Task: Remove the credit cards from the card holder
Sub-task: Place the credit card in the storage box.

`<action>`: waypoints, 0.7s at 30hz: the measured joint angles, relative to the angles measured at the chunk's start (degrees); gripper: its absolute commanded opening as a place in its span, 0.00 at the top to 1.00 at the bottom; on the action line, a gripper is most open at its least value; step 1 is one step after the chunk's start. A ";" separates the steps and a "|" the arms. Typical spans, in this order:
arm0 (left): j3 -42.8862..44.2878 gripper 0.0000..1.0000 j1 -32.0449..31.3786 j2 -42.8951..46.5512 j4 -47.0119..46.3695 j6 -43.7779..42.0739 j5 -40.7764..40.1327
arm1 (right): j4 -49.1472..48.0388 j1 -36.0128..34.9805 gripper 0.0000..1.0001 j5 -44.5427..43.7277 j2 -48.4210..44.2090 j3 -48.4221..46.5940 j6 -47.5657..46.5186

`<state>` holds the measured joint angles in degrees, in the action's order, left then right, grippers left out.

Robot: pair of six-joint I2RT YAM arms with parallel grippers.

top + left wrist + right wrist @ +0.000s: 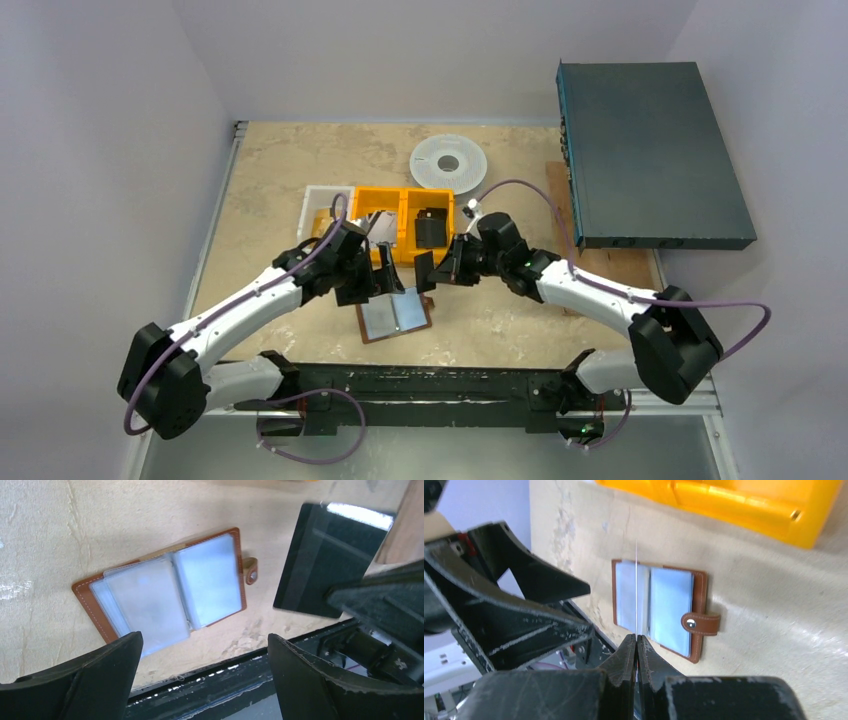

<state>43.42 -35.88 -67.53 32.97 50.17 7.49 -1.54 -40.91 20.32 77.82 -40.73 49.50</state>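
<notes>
Brown leather card holder (395, 315) lies open at near centre. The left gripper (204, 642) gapes empty above it. The right gripper (636, 639) pinches a dark credit card (325, 560) by one edge, a thin hold that may slip.

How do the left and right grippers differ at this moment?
The left gripper has its fingers spread wide, with nothing between them; the right gripper has its fingers pressed shut. The left gripper is empty; the right gripper pinches a dark card by one edge. Both hang above the open card holder, neither touching it.
</notes>
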 measured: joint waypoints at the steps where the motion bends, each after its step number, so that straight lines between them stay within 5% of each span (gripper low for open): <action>1: 0.28 0.03 0.02 0.87 0.26 -0.33 0.13 | 0.85 0.85 1.00 -0.13 -0.50 -0.76 -0.31; 10: 3.56 0.02 0.13 6.03 3.78 -2.49 0.44 | 6.71 8.76 1.00 -1.64 3.65 -12.02 -4.15; 21: 5.97 0.02 0.63 8.26 7.61 -5.57 0.37 | 10.58 11.04 1.00 -5.11 23.21 -27.34 -7.91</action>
<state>49.39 -35.24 -59.27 40.58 44.60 7.86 9.04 -29.87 15.20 101.03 -68.07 41.58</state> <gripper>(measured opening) 0.981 0.005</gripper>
